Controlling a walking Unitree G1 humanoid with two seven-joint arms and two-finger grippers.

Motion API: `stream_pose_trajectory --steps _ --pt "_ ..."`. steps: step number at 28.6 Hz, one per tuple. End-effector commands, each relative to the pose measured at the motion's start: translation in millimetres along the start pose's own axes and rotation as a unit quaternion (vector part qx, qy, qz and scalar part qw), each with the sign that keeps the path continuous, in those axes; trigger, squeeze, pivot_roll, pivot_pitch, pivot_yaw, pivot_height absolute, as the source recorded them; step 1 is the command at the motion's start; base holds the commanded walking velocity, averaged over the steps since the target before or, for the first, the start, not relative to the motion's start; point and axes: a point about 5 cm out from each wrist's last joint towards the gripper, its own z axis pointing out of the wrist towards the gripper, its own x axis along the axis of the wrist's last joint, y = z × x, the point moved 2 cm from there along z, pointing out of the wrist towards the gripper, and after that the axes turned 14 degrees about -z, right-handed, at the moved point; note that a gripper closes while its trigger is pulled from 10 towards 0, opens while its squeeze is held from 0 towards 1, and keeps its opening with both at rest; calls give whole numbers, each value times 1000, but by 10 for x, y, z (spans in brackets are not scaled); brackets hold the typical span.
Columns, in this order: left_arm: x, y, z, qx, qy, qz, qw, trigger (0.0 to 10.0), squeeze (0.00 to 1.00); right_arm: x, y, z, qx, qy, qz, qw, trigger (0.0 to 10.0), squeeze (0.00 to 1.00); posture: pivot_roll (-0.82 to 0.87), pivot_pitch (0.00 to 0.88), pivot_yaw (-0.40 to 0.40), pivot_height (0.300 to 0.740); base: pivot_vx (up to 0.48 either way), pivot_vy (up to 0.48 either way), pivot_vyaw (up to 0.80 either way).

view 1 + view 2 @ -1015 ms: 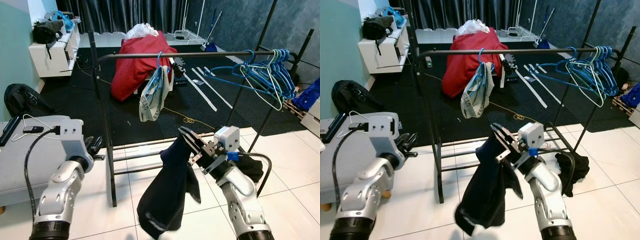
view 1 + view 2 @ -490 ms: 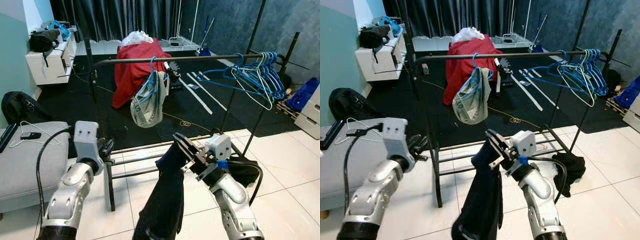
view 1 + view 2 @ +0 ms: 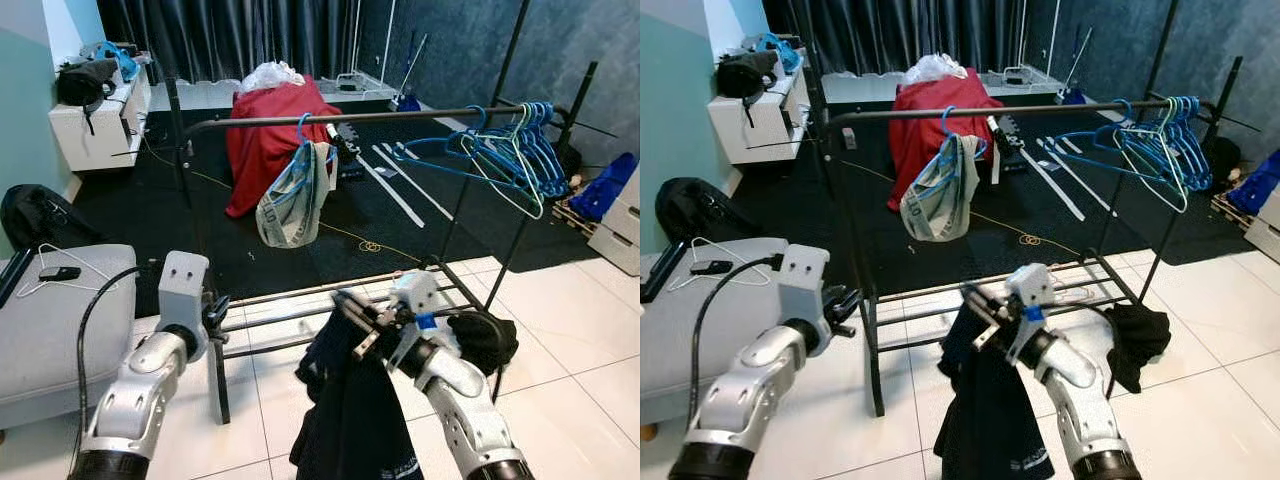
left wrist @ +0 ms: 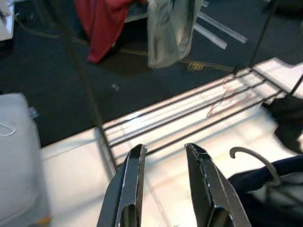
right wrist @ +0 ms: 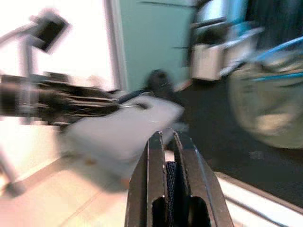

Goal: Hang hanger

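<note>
Carrying the dark garment on its hanger, right gripper jaws clamped on it, below the rail, presumably for hanging, while left gripper jaws sit apart, empty.

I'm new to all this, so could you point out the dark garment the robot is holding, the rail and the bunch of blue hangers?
dark garment [image 3: 350, 400], left eye view, hanging cloth.
rail [image 3: 400, 117], left eye view, bare bar.
blue hangers [image 3: 520, 145], left eye view, bunched wires.

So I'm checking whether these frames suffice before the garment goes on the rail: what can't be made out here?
- The hanger inside the dark navy garment: only its grey metal hook shows, in the left wrist view.
- The garment's lower end: cut off by the bottom edge in both eye views.
- The right wrist view's background: motion-blurred; the right gripper is shut on dark fabric.
</note>
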Motion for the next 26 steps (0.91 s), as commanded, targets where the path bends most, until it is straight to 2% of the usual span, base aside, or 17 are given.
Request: stream_pose_trajectory --steps 1,2,3,5,6,8,9,11,14,15,16,17,20,23,24,25,26 --pt "-98 -57 -14 2 -19 25 1000 10000 0 111 -70 53 74 15 1 997 10000 0 -94 14 -14 740 0 0 0" --pt "-89 -61 -10 -1 -14 38 999 10000 0 115 -112 34 115 6 -4 993 10000 0 -92 14 -18 740 0 0 0" --pt "-89 -61 -10 -1 -14 38 999 10000 0 115 -112 34 115 6 -4 993 10000 0 -92 14 -18 740 0 0 0" --pt "-54 -73 -16 -20 -3 31 999 10000 0 169 -123 -98 204 -11 -13 979 10000 0 -90 15 -22 740 0 0 0" --pt "-54 -73 -16 -20 -3 31 999 10000 0 169 -123 -98 204 -11 -13 979 10000 0 -90 15 -22 740 0 0 0" --pt "-43 -58 -47 -59 -3 -18 998 10000 0 248 -32 -232 245 -22 -26 969 10000 0 -90 18 -27 740 0 0 0" --pt "-43 -58 -47 -59 -3 -18 998 10000 0 248 -32 -232 245 -22 -26 969 10000 0 -90 18 -27 740 0 0 0" --pt "-75 -35 -128 -114 5 -78 990 10000 0 398 98 -311 260 -13 -39 965 10000 0 -96 23 -29 740 0 0 0" --pt "-96 -45 -156 -126 7 -100 987 10000 0 466 142 -326 262 -4 -41 964 10000 0 -96 23 -29 740 0 0 0" --pt "-105 -89 -188 -139 26 -120 983 10000 1000 592 192 -334 271 9 -38 962 10000 0 -104 26 -37 740 0 0 0" --pt "-94 -124 -229 -160 45 -136 977 10000 1000 710 220 -339 284 19 -34 958 10000 0 -113 34 -44 740 0 0 0" --pt "-94 -124 -229 -160 45 -136 977 10000 1000 710 220 -339 284 19 -34 958 10000 0 -113 34 -44 740 0 0 0" --pt "-55 -147 -332 -207 60 -117 970 10000 1000 865 245 -362 317 18 -34 948 10000 0 -114 38 -51 740 0 0 0" --pt "-44 -139 -364 -222 57 -107 967 10000 1000 892 250 -371 326 15 -36 944 10000 0 -114 38 -51 740 0 0 0" --pt "-17 -106 -418 -255 47 -97 961 10000 1000 917 258 -374 337 14 -39 941 10000 0 -107 40 -53 740 0 0 0" --pt "-17 -106 -418 -255 47 -97 961 10000 1000 917 258 -374 337 14 -39 941 10000 0 -107 40 -53 740 0 0 0" --pt "7 -54 -481 -295 27 -89 951 10000 1000 944 265 -362 345 15 -41 938 10000 0 -98 48 -56 740 0 0 0"
